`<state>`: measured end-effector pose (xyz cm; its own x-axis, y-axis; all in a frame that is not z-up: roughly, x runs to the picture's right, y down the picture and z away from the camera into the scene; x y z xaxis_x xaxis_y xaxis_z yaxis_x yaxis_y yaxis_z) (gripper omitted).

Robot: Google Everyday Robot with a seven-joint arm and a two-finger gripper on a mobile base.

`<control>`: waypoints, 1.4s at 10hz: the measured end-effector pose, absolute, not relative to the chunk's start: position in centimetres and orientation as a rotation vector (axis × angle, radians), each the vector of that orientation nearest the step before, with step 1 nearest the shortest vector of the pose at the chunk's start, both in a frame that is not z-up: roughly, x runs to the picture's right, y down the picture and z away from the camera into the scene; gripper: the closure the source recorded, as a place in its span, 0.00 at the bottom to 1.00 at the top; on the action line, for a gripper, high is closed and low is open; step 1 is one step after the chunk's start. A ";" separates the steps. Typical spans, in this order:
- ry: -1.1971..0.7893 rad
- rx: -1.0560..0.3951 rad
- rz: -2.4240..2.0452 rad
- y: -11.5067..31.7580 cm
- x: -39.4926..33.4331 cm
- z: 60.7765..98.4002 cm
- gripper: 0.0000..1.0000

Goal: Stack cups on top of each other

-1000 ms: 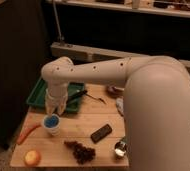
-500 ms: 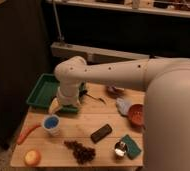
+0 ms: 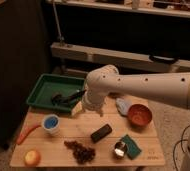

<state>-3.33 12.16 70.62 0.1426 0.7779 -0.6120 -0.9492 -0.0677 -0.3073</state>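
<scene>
While its fingers stood spread wide and empty, the white two-finger gripper (image 3: 80,108) hung over the rear of the light wooden table (image 3: 148,152), just beside the near right corner of the shallow green plastic tray (image 3: 44,90); neither cup was held. Item one, small light-blue plastic cup (image 3: 50,123): upright at front left, near the gripper but apart from it. Item two, small silver metal cup: front right, just beside the green sponge, well apart from item one. Risks, as judged: the thick white arm (image 3: 138,85) lay close over the pale cloth and the orange-red bowl, so a low sweep could knock either. A descent off-centre on the blue cup could tip it or shove it toward the slim orange carrot-shaped piece (image 3: 27,134). The dark rectangular block (image 3: 101,133) lay between the two cups and could snag a low carry. Obscured: a dark object in the tray (image 3: 63,97) could not be identified. The arm's base was cut off at right.
</scene>
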 end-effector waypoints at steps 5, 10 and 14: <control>0.277 -0.783 1.445 12.2 -3.5 70.6 0.20; 0.277 -0.783 1.445 12.2 -3.5 70.6 0.20; 0.228 -0.799 1.467 13.1 -2.9 68.2 0.38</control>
<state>-2.91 13.08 68.25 0.1355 0.7927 -0.5943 -0.9359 -0.0944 -0.3393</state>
